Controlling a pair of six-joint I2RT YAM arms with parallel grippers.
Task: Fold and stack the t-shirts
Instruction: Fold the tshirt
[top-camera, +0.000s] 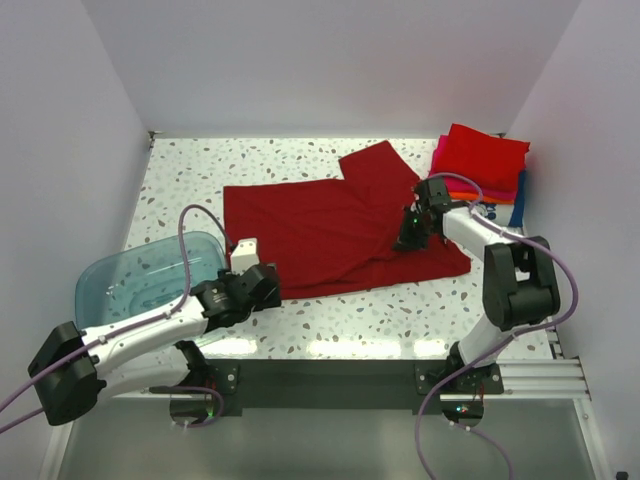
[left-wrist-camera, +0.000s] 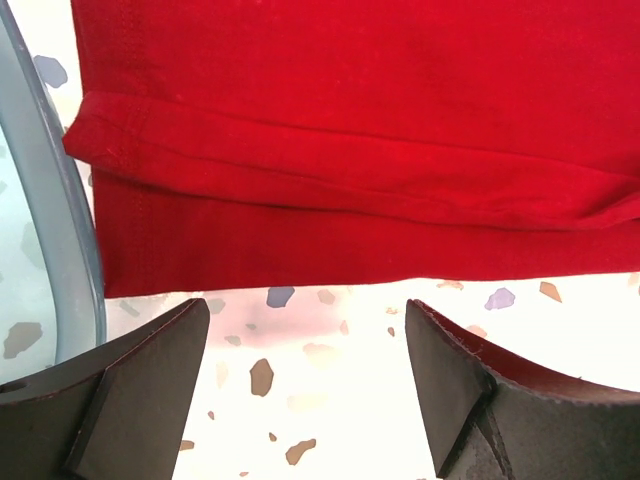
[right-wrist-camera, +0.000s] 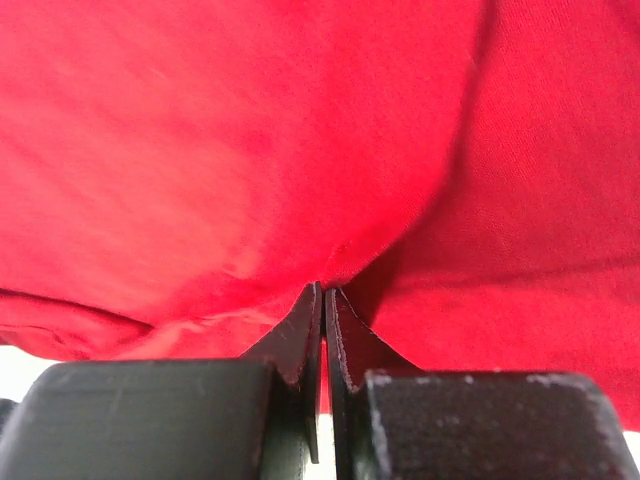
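Roughly, the job looks partway through: several shirts are already folded and piled, while one lies open and waits for its folds. At the far left sits the tub (top-camera: 150, 275), translucent blue plastic with rounded corners and a smooth, glossy wall, nothing visible inside it. Just beside it the left gripper (left-wrist-camera: 305, 335) hovers with its jaws spread wide and nothing between them, its dark matte fingers pointing at the near hem over the tabletop (top-camera: 350, 320), a hard white surface speckled with grey and brown chips. The shirt (top-camera: 320, 235) lies across the middle of the tabletop, dark red, soft plain-knit cloth with a stitched hem; it is mostly flat, one sleeve reaching toward the far side, and a narrow band near the hem is doubled over in a loose crease. At its right side the right gripper (right-wrist-camera: 323, 300) has its jaws pressed together on a pinch of that cloth, which puckers up around the tips. In the far right corner rests the stack (top-camera: 480, 165), bright red on top, with magenta, orange and blue edges showing beneath, squared and fairly neat. Folding this shirt and adding it there is what remains.
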